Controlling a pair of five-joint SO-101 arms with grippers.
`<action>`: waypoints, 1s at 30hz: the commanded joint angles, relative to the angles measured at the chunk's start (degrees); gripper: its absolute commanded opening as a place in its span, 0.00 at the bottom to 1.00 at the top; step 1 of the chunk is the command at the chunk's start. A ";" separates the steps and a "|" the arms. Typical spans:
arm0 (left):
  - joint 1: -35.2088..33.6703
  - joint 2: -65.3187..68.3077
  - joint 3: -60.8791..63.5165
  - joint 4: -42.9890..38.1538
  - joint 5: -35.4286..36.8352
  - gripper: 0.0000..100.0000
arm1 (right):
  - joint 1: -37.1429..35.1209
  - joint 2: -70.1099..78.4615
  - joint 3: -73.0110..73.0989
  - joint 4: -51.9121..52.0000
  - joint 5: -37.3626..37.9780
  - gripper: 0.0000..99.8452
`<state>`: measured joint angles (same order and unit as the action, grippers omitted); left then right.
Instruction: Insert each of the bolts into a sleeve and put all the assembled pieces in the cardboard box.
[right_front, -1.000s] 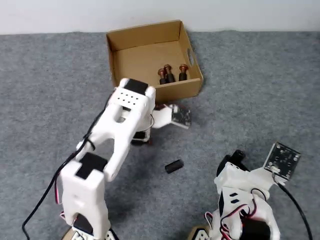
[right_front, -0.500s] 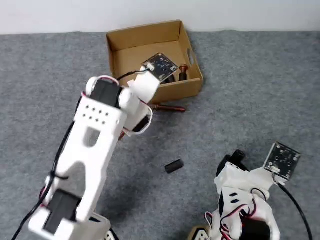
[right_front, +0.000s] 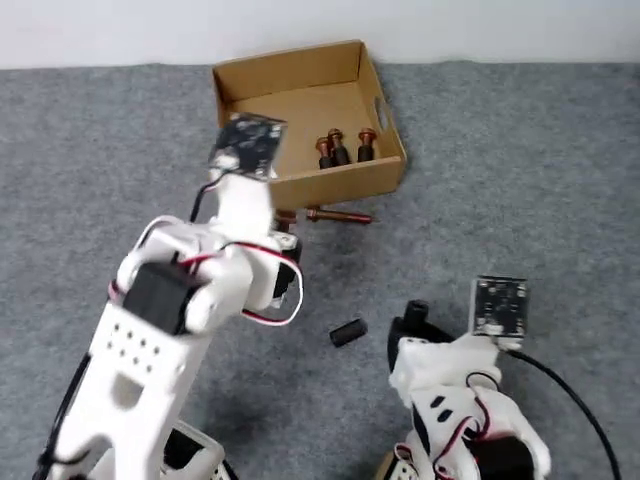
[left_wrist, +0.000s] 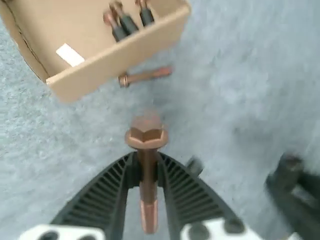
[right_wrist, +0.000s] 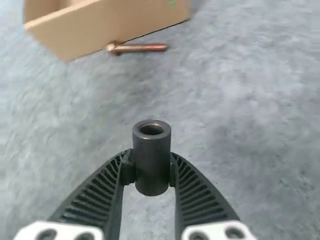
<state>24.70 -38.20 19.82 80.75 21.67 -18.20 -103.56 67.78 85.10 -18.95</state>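
Observation:
My left gripper (left_wrist: 146, 161) is shut on a copper bolt (left_wrist: 146, 145), head pointing away, held above the carpet in front of the cardboard box (left_wrist: 105, 75). In the high view this bolt (right_front: 285, 216) peeks out beside the left arm. My right gripper (right_wrist: 151, 167) is shut on a black sleeve (right_wrist: 151, 152), bore upward; in the high view that sleeve (right_front: 415, 312) is at the lower right. Another bolt (right_front: 338, 215) lies on the carpet by the box's front wall (right_front: 340, 180). A loose sleeve (right_front: 348, 332) lies between the arms. Three assembled pieces (right_front: 341, 148) sit in the box.
Grey carpet covers the table. The box stands at the back centre, with a handle slot in its right wall (right_front: 381, 112). The left arm's big white body (right_front: 190, 300) crosses the left half of the high view.
The left arm rose from the carpet by the box and drew back, carrying a bolt. The right arm shifted left with its sleeve. One bolt stays on the carpet.

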 joint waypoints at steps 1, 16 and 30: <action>0.18 -8.79 4.00 -7.30 5.45 0.00 | -5.05 0.04 -1.41 -2.24 2.90 0.01; 5.71 -31.03 16.31 -16.62 16.53 0.01 | -22.37 0.22 -0.79 -7.87 19.60 0.01; 10.20 -31.74 21.05 -18.81 20.66 0.01 | -22.73 0.22 -1.05 -12.79 28.40 0.01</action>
<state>34.64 -69.05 40.66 65.36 41.98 -40.53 -103.47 67.78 74.11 8.84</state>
